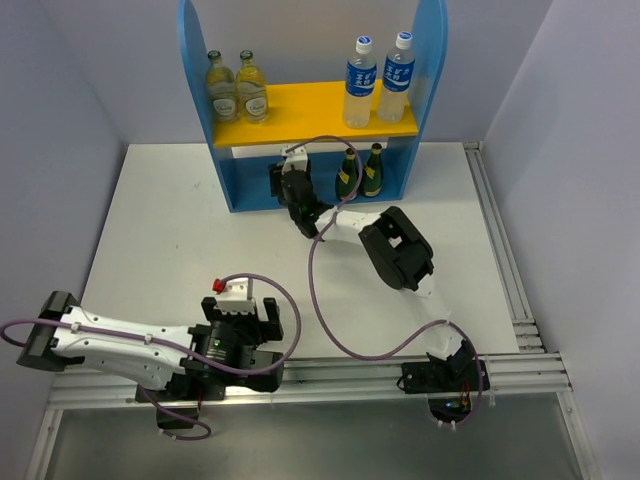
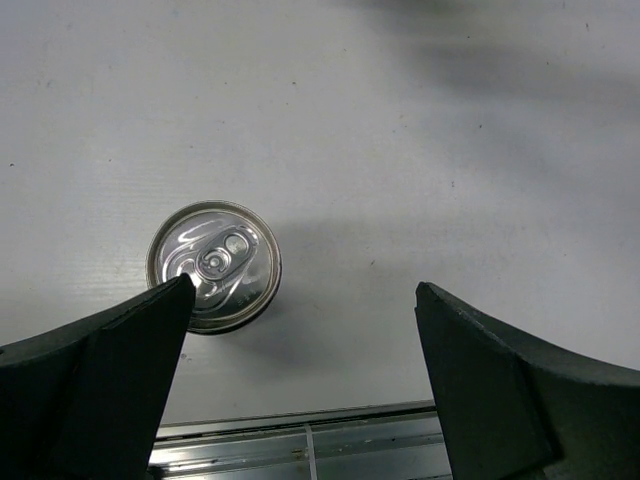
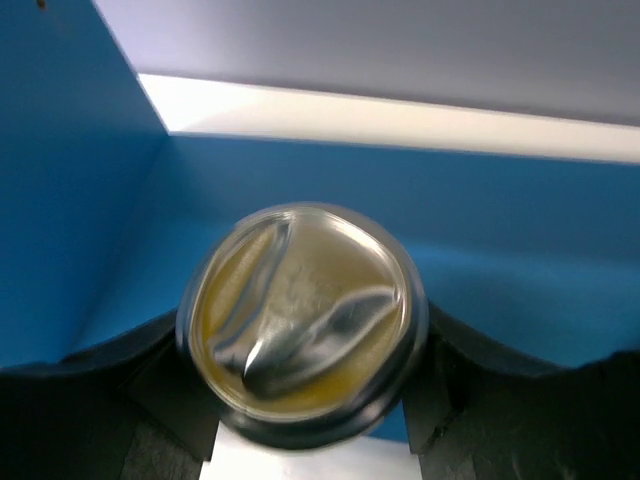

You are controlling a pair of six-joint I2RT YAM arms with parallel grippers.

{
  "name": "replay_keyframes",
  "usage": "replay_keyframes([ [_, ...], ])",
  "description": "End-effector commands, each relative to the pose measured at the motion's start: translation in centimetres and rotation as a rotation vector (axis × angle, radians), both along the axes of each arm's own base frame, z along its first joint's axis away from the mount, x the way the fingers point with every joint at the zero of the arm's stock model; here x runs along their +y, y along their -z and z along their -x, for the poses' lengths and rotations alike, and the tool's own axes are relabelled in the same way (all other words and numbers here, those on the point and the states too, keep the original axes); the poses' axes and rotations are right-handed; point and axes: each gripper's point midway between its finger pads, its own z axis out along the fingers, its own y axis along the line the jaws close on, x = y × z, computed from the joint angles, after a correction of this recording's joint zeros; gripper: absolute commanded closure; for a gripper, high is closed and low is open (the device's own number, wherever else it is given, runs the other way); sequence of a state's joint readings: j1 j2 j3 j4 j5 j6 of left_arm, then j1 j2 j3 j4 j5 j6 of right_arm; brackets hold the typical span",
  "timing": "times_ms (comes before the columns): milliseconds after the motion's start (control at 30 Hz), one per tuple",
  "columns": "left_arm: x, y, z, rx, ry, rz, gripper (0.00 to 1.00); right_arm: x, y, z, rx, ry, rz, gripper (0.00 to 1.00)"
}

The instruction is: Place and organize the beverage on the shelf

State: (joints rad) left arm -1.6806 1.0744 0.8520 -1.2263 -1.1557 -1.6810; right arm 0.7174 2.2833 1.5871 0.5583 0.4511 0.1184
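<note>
Shelf [image 1: 300, 105] | right end effector [image 3: 308, 330] clamps can [image 3: 300, 310] | left end effector [image 2: 302, 290] spread

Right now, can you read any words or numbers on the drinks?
None can be read.
The water bottles: white marks on blue labels, too small.
The glass bottles: pale labels, too small.
The green bottles: yellow labels, too small.
The silver can: top shows no words.
The gold-topped can: blurred.

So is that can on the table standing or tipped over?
Standing: the can shows its round pull-tab top facing straight up.
</note>
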Motion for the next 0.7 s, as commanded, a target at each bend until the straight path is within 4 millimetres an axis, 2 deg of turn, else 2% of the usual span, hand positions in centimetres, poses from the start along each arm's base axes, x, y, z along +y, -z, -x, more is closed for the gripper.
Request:
replay_keyframes([
  [0, -0.2, -0.6, 0.5, 0.014, -0.041, 0.046, 0.01, 0.3, -8.2, -2.9, -0.164, 0.026, -0.13, 1.0],
  [33, -0.3, -0.4, 0.8, 0.016, -0.043, 0.033, 0.01, 0.5, -7.7, -2.9, -0.154, 0.027, -0.127, 1.0],
  [100, -0.5, -0.1, 1.0, 0.02, -0.036, 0.02, 0.01, 0.5, -8.0, -3.2, -0.151, 0.031, -0.124, 1.0],
  [133, -0.6, 0.1, 1.2, 0.024, -0.037, 0.015, 0.01, 0.7, -8.0, -3.2, -0.15, 0.027, -0.124, 0.59],
  [200, -0.8, 0.4, 1.4, 0.03, -0.036, 0.026, 0.01, 0.6, -7.9, -3.4, -0.146, 0.035, -0.123, 0.17],
  [233, -0.8, 0.5, 1.5, 0.031, -0.034, 0.024, 0.01, 0.5, -8.1, -3.3, -0.152, 0.035, -0.128, 0.0],
  [333, -0.8, 0.6, 1.6, 0.033, -0.032, 0.028, 0.01, 0.4, -8.2, -2.9, -0.17, 0.02, -0.134, 0.0],
  [467, -0.9, 0.6, 1.8, 0.035, -0.025, 0.028, 0.01, -0.1, -7.8, -1.3, -0.179, -0.013, -0.14, 0.0],
  [533, -0.7, 1.0, 1.9, 0.042, -0.024, 0.01, 0.01, -0.5, -8.8, -0.7, -0.199, -0.023, -0.16, 0.0],
  [600, -0.6, 1.4, 2.0, 0.053, -0.027, 0.004, 0.01, -0.9, -8.0, 0.0, -0.187, -0.027, -0.16, 0.0],
  [633, -0.4, 1.7, 2.0, 0.055, -0.03, -0.007, 0.01, -1.0, -8.8, 0.3, -0.198, -0.035, -0.174, 0.0],
  [667, -0.4, 1.9, 2.1, 0.06, -0.036, -0.003, 0.01, -1.3, -7.9, 0.8, -0.184, -0.041, -0.165, 0.0],
])
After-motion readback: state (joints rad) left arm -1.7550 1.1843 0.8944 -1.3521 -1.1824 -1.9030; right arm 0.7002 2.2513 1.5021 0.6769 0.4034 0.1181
